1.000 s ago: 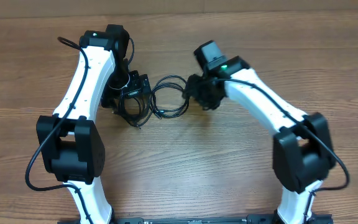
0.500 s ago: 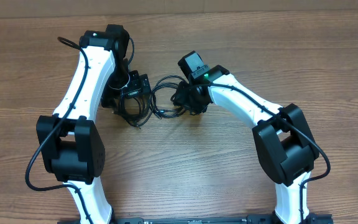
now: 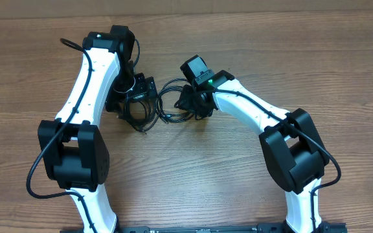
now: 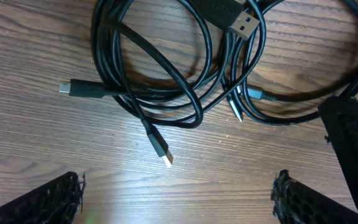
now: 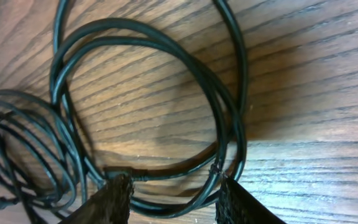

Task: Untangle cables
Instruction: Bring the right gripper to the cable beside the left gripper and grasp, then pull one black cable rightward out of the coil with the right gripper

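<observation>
The left gripper [image 4: 179, 200] is hovering, jaws wide, over the USB cables [image 3: 168, 103], which are lying in overlapping loops on the wooden table [image 3: 193, 181] between both arms. The right gripper [image 5: 174, 191] is straddling one loop's strands, jaws half-narrowed and pinching nothing visibly. The untangling is barely beginning.

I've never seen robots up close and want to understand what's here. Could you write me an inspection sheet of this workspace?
Surface: wood-grain table.
Job's things: thin black cables in overlapping loops between the two arms; metal-tipped plugs lie loose.
Clutter: nothing seen.
Grippers: left gripper wide open above the loops; right gripper with jaws apart, straddling strands, no grip seen.
Cables: thicker black arm cables loop off the arms.
Surroundings: pale strip past the table's far edge; nothing else seen.
</observation>
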Controlling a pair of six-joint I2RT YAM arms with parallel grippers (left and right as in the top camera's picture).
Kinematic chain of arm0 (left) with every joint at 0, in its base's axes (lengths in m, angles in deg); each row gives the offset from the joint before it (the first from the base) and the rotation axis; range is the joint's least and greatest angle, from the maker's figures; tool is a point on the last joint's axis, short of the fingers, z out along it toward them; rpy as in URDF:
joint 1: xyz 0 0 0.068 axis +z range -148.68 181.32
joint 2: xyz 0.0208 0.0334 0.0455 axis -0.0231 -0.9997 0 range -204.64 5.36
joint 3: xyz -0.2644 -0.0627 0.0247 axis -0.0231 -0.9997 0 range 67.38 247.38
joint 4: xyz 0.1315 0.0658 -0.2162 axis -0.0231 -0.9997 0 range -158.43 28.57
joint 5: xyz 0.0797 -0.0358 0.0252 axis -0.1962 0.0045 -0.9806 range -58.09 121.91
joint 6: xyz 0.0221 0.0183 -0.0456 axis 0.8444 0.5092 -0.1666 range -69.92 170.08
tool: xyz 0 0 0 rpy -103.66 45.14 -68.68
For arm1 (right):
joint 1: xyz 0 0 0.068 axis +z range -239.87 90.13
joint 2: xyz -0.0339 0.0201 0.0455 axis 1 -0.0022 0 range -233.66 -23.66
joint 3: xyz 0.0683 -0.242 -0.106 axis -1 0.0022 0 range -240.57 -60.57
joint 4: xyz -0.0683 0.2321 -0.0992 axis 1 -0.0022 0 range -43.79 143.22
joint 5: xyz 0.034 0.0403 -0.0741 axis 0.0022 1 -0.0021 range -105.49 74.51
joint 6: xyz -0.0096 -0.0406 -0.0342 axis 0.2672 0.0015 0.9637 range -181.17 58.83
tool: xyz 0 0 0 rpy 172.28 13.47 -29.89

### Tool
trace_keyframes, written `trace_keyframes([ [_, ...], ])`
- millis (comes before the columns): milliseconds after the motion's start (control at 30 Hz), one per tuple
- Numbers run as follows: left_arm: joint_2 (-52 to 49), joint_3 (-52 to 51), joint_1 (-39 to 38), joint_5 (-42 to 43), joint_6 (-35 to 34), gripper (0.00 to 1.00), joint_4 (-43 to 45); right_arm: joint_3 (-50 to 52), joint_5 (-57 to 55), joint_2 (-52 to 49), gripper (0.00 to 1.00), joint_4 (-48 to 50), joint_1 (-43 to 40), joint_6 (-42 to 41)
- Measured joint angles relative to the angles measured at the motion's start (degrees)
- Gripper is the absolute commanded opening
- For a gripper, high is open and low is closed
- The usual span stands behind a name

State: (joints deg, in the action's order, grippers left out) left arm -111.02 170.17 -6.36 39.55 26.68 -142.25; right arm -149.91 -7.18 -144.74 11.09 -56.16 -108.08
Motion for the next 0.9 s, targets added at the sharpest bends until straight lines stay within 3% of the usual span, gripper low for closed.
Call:
trace_keyframes([
  [167,0.0,0.0,0.0,0.0,0.0,0.99,0.0,0.0,-0.5,-1.6,0.49,0.1,0.0,-0.8],
  [400,0.0,0.0,0.0,0.0,0.0,1.0,0.0,0.0,-0.6,-2.3,0.47,1.4,0.0,-1.0],
  [633,0.0,0.0,0.0,0.0,0.0,1.0,0.0,0.0,-0.6,-2.3,0.3,2.7,0.0,-0.9],
  [833,0.0,0.0,0.0,0.0,0.0,1.0,0.0,0.0,-0.7,-2.3,0.26,3.1,0.0,-1.0],
  [900,0.0,0.0,0.0,0.0,0.0,1.0,0.0,0.0,-0.7,-2.3,0.17,3.0,0.0,-0.9],
])
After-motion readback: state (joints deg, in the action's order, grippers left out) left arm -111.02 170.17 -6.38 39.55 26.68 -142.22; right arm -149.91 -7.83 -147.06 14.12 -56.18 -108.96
